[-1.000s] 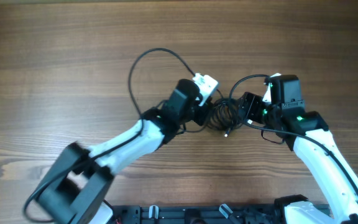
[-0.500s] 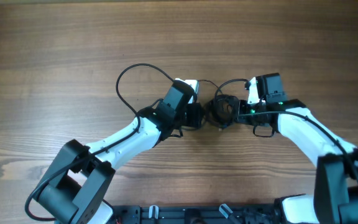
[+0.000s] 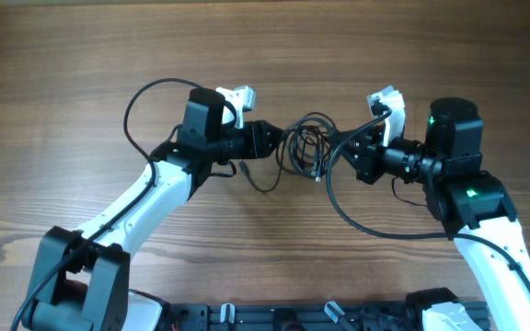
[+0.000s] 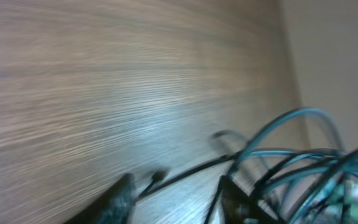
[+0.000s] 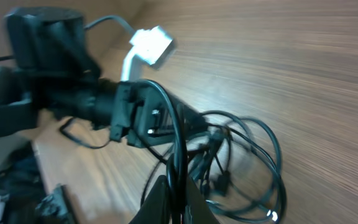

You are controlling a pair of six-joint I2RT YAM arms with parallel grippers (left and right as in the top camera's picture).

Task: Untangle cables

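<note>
The cables (image 3: 305, 147) are a loose bundle of thin black loops in the middle of the wooden table (image 3: 81, 55), between my two grippers. My left gripper (image 3: 270, 142) points right at the bundle's left side, its jaws apart. In the left wrist view, one thin strand (image 4: 185, 175) crosses the gap of the left gripper (image 4: 176, 183), and the loops (image 4: 303, 158) lie to the right. My right gripper (image 3: 342, 153) points left and is shut on a strand. In the right wrist view, that gripper (image 5: 178, 194) pinches a black loop (image 5: 178, 134), with the rest of the cables (image 5: 247, 162) spread beyond it.
A thicker black arm cable (image 3: 144, 94) arcs beside the left arm. Another arm cable (image 3: 357, 219) hangs below the right wrist. One loose thin end (image 3: 256, 181) trails toward the front. The mounting rail (image 3: 293, 317) runs along the near edge.
The left gripper has opened and swung left and toward the far side. The right gripper has shut on a strand, and the bundle has shifted toward the far side with it.
</note>
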